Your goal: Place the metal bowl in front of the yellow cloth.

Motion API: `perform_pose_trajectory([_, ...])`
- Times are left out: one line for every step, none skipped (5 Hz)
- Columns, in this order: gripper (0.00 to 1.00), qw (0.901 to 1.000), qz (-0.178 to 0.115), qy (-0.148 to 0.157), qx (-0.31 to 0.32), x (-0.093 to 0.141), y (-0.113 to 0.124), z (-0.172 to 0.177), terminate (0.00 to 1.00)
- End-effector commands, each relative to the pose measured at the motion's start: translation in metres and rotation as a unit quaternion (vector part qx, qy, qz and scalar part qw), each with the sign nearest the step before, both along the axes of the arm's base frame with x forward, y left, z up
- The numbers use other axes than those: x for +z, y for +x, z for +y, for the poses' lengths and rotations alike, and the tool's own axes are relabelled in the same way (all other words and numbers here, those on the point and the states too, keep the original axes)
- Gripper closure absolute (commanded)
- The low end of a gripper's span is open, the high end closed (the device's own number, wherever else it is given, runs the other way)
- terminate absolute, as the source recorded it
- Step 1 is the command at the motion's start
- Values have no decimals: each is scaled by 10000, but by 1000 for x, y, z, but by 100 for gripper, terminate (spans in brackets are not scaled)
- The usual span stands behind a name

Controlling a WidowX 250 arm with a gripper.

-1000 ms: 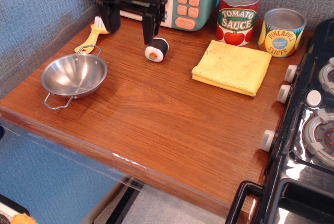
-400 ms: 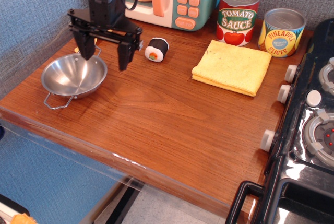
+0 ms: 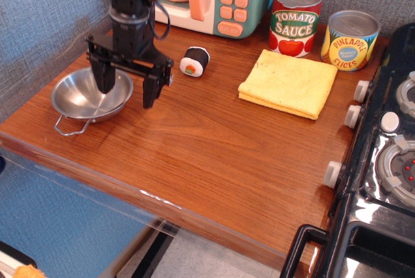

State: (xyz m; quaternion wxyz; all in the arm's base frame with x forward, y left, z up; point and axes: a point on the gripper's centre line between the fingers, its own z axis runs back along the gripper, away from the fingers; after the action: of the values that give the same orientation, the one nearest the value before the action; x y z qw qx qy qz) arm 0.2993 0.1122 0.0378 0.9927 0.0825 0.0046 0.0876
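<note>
Metal bowl [image 3: 87, 99]: left edge of frame, upright on the wooden counter [image 3: 207, 155], one wire handle toward the front.
Gripper [image 3: 127, 87]: spread wide over the bowl's right rim (one finger inside, one outside); nothing held.
Yellow cloth [image 3: 288, 83]: upper right, flat, well apart from the bowl.
Sushi roll [image 3: 194, 61]: between them.
Cans [image 3: 296, 19]: behind the cloth.

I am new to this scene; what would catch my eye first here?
First, the black robot gripper, open, with one finger inside the shiny round metal bowl at the wooden counter's left edge and the other outside its rim. Next, the flat yellow cloth at the right, before the red tomato sauce can and the pineapple slices can.
</note>
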Motion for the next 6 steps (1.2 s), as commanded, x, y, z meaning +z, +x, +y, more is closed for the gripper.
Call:
perform_pose_trajectory([0,9998,39,-149,150,-12,5,18,0])
perform_pose_trajectory([100,9995,51,-211,224,-16,3,21,0])
perform_pose_trajectory([100,9997,-18,-184,138,-11,2,19,0])
perform_pose_trajectory([100,9996,-195,-179,95,0,1,17,0])
perform_pose_trajectory([100,9985,-516,-171,69,22,2,11,0])
perform_pose_trajectory([100,9959,-864,-271,56,49,3,-4,0])
